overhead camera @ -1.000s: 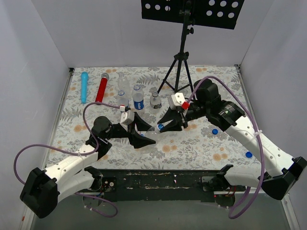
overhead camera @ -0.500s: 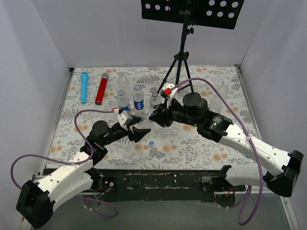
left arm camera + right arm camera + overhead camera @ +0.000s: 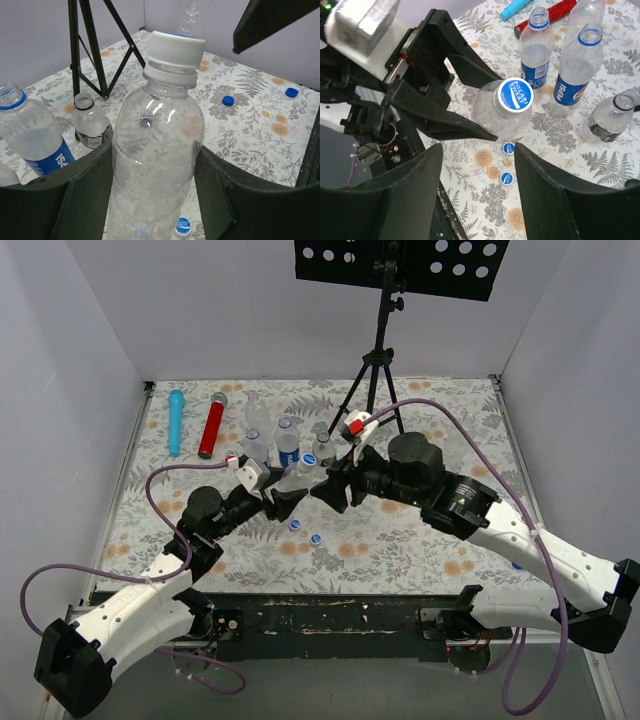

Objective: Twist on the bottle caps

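The left hand (image 3: 283, 497) grips a clear bottle (image 3: 155, 150) whose blue-topped cap (image 3: 515, 94) sits on the neck, just ahead of the right hand (image 3: 477, 150), which is spread wide; capping looks underway, and next that hand likely must close on it and twist.

The overhead camera sits above and behind my arm bases (image 3: 205, 623), looking down and forward from well off, so my left gripper (image 3: 285, 497) and right gripper (image 3: 330, 488) show small at mid-frame. My left wrist camera looks out along its own fingers (image 3: 85, 175), very close on the bottle (image 3: 157, 150) between them, facing the tripod (image 3: 87, 45) beyond the tips. My right wrist camera peers steeply down between its fingers (image 3: 545, 185), near above that bottle's cap (image 3: 514, 94). All three views share this capped bottle; both wrist views share the small open bottle (image 3: 92, 122) standing near it.
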Motion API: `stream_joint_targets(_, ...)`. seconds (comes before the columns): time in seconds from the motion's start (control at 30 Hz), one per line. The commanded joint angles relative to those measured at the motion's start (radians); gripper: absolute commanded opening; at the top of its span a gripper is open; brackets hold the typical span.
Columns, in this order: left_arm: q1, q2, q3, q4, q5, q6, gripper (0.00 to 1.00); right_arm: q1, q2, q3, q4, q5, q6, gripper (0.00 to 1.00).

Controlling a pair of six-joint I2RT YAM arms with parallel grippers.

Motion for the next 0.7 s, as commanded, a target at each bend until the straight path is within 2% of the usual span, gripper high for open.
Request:
stream_joint_targets(0.0,0.004,0.011,0.058,-0.017,0.057,-0.006,0.11,-0.054,-0.087,0.074,-0.041,-0.135,-0.111,0.67)
stream_joint_targets(0.2,0.043,0.081,0.076,0.043,0.428,-0.09,0.13,-0.166,-0.127,0.055,-0.084,-0.43,-0.381,0.68)
stream_joint_targets(0.37,0.082,0.168,0.072,0.237,0.73,-0.26,0.17,-0.208,-0.141,0.032,-0.125,-0.659,-0.594,0.69)
stream_joint_targets(0.47,0.086,0.202,0.064,0.33,0.803,-0.337,0.17,-0.21,-0.145,0.009,-0.115,-0.728,-0.653,0.69)
stream_joint_targets(0.67,0.086,0.21,0.073,0.321,0.838,-0.331,0.17,-0.211,-0.122,-0.004,-0.11,-0.802,-0.7,0.69)
